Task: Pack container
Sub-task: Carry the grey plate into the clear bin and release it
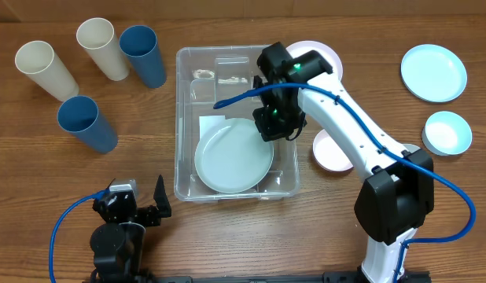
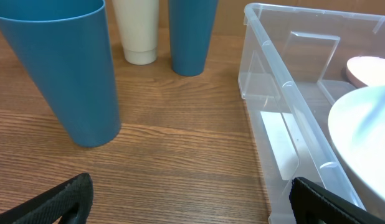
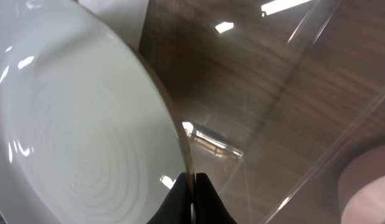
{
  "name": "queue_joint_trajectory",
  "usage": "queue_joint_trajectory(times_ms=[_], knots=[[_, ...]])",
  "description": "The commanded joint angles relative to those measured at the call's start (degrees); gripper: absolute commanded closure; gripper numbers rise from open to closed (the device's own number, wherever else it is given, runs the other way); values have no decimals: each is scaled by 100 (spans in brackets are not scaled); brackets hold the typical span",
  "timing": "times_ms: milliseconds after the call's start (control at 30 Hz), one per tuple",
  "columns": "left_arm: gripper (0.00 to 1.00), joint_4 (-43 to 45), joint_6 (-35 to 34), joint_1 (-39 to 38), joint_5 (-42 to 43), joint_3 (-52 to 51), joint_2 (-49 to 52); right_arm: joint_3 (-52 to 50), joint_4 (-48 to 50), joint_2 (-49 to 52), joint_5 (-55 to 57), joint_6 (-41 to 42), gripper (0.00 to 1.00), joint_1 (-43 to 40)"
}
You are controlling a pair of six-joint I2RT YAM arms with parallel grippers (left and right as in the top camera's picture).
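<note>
Setting a plate into the container is judged to be the step in hand. The container (image 1: 182, 118) is found at the middle of the worktop, its long sides running from far edge to near edge. A green plate (image 1: 231, 161) is seen in its near half, partly over the white label (image 1: 211, 124).

The right gripper (image 1: 276, 127) is found inside the container, closed on the plate's rim on the side toward the right edge. In the right wrist view the rim is pinched between the fingers (image 3: 179, 200). The plate appears tilted, and whether its free rim rests on the base cannot be told.

The left gripper (image 1: 139, 203) is parked by the near edge, jaws spread, nothing held.

Not yet packed:
- four cups (image 1: 86, 123) toward the far-left corner
- a pink plate (image 1: 331, 156) just beside the container
- a blue plate (image 1: 434, 72) and a bowl (image 1: 447, 132) by the right edge

Next move, as judged: the plate is to be laid flat and released. The arm is then to be lifted clear of the wall before another item is fetched.
</note>
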Motion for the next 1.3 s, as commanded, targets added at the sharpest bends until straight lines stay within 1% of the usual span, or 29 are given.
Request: queue_joint_trajectory(times_ms=[0,100,333,600,633,667,700,767,933,1033,1100,1167,1200,1267], knots=[[0,24,129,-39,-22,-24,-50,-498,358,-153,24,-20,96,0],[0,24,129,-39,-22,-24,-50,-885,907,-153,90,-22,96,-2],[0,24,129,-39,-22,-24,-50,-1001,1528,-138,385,-20,96,-13],[0,24,129,-39,-22,-24,-50,-1010,1672,149,426,-22,96,-17],[0,24,129,-39,-22,-24,-50,-1010,1676,151,426,-22,95,-17],[0,24,129,-39,-22,-24,-50,-1010,1674,151,426,-22,86,-17],[0,24,129,-39,-22,-24,-50,-1010,1665,151,426,-22,74,-17],[0,24,129,-39,-22,-24,-50,-1010,1652,151,426,-22,71,-17],[0,22,129,-39,-22,-24,-50,-975,1596,146,424,-22,72,-17],[0,24,129,-39,-22,-24,-50,-186,1060,122,424,-22,71,-17],[0,24,129,-39,-22,-24,-50,1123,284,101,428,-24,71,-17],[0,24,129,-39,-22,-24,-50,2120,-170,101,431,-17,65,-52],[0,24,129,-39,-22,-24,-50,2820,-428,101,581,142,62,-223],[0,24,129,-39,-22,-24,-50,3287,-570,101,1023,507,62,-632]])
